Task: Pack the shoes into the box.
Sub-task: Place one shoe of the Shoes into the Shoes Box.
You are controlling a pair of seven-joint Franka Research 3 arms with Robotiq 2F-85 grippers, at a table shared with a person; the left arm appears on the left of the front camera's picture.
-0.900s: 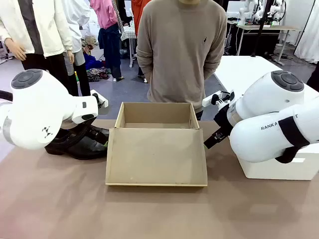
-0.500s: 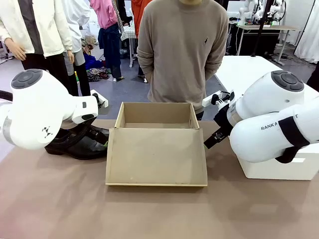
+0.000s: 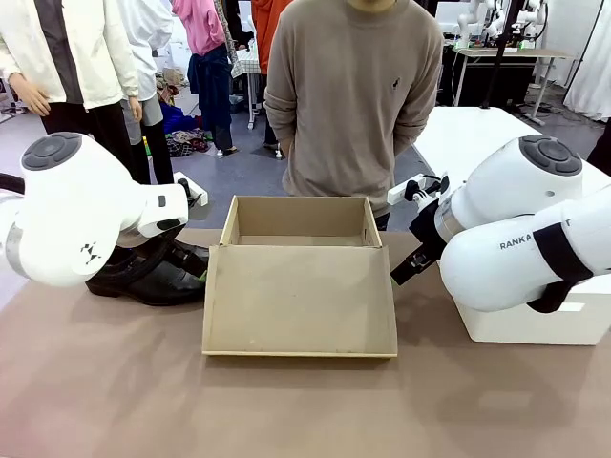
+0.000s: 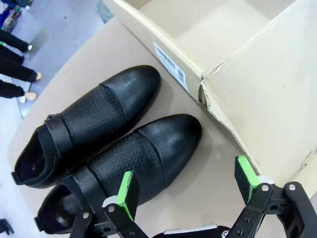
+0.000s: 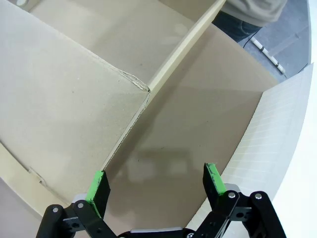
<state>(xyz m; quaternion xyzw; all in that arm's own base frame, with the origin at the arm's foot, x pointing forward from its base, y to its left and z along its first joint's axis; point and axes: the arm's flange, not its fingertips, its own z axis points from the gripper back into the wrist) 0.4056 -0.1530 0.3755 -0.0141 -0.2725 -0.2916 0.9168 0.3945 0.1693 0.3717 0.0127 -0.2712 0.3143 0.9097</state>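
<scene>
Shoes: we see the shoes [image 4: 143, 153] in black leather, with smooth, softly shining toes and a dimpled embossed band across the middle.
Box: the box [image 4: 277, 99] is matt brown cardboard, ragged at one torn corner. A white printed paper label [image 4: 170, 68] is stuck on its side.
Worktop: the worktop [image 3: 115, 391] looks smooth, matt and dull brown.
Pincers: the left pincer [image 4: 185, 182] and right pincer [image 5: 154, 182] have hard black links. We cannot tell metal from plastic. The green pads [image 4: 126, 191] look matt.
Arms: the arms [image 3: 76, 219] have smooth, glossy white shells.
White box: the white box [image 5: 277, 139] is matt, and we see a fine grid on its side.
Sweater: the person's sweater [image 3: 353, 95] is soft, matt knitted cloth.
</scene>
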